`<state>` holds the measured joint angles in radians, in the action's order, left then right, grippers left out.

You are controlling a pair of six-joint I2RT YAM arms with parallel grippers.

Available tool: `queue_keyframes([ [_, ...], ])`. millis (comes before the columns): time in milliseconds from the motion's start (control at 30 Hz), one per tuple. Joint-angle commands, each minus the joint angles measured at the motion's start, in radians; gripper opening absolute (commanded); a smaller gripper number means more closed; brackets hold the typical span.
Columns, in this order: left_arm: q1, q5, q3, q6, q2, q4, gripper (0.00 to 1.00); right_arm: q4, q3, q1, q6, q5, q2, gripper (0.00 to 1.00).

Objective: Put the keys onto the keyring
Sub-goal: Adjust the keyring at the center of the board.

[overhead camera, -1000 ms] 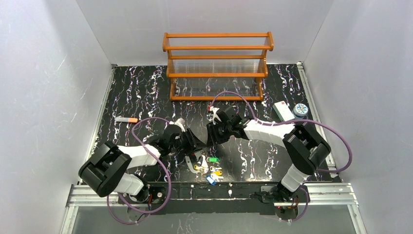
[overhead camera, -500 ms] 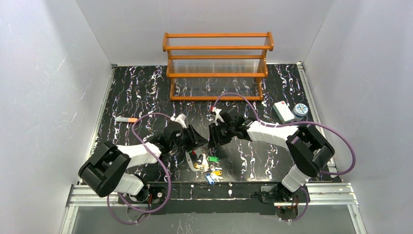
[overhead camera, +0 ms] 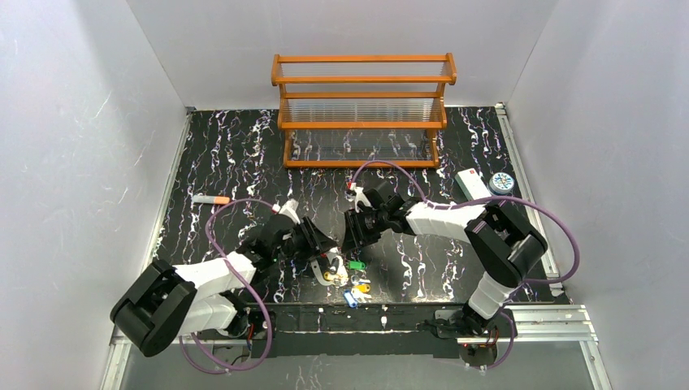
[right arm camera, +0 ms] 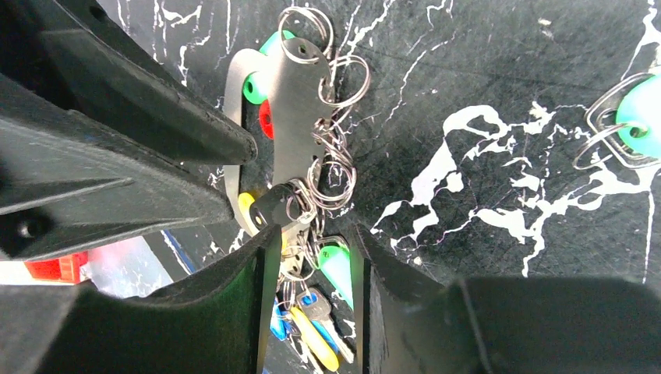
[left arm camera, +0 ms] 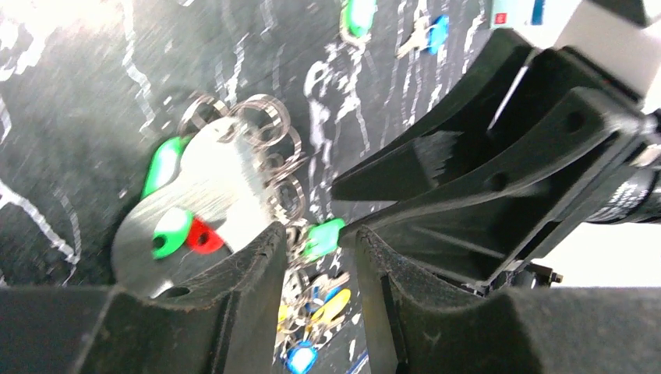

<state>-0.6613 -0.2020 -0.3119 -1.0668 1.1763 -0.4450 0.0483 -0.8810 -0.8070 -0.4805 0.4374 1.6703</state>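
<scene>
The keyring (right arm camera: 290,105) is a flat silver oval loop lying on the black mat, with small split rings and green and red tags on it. It also shows as keyring (left arm camera: 204,195) and keyring (overhead camera: 315,270). The keys (right arm camera: 327,312), with yellow, blue and green heads, lie bunched at its near end; in the top view they are the keys (overhead camera: 355,284). My left gripper (left arm camera: 318,234) hangs open just over the bunch, a green key (left arm camera: 323,238) showing in its gap. My right gripper (right arm camera: 312,234) faces it, open, with rings and a green tag in its gap. The tips of the left gripper (overhead camera: 329,253) and right gripper (overhead camera: 349,241) nearly meet.
A wooden rack (overhead camera: 363,110) stands at the back. An orange-tipped stick (overhead camera: 210,199) lies far left. A white box (overhead camera: 472,184) and a round tin (overhead camera: 501,182) sit at the right edge. One loose green tag on a ring (right arm camera: 635,117) lies apart from the bunch.
The left arm's elbow has swung left and down, and its gripper has edged toward the keys. The right gripper has shifted slightly toward the near edge. The keys and keyring lie where they were.
</scene>
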Motion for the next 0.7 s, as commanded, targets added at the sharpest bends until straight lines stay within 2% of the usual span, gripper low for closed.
queue_keyframes([
  [0, -0.008, -0.021, 0.075, -0.109, 0.012, -0.114, 0.36, -0.017, -0.046, -0.004, -0.024, 0.012, 0.025, 0.45],
  [267, -0.023, -0.05, 0.083, -0.159, 0.121, -0.225, 0.36, 0.033, -0.049, -0.003, -0.043, -0.08, 0.021, 0.44],
  [667, -0.034, -0.035, 0.074, -0.15, 0.178, -0.244, 0.36, 0.041, -0.044, -0.001, -0.043, -0.097, 0.011, 0.44],
])
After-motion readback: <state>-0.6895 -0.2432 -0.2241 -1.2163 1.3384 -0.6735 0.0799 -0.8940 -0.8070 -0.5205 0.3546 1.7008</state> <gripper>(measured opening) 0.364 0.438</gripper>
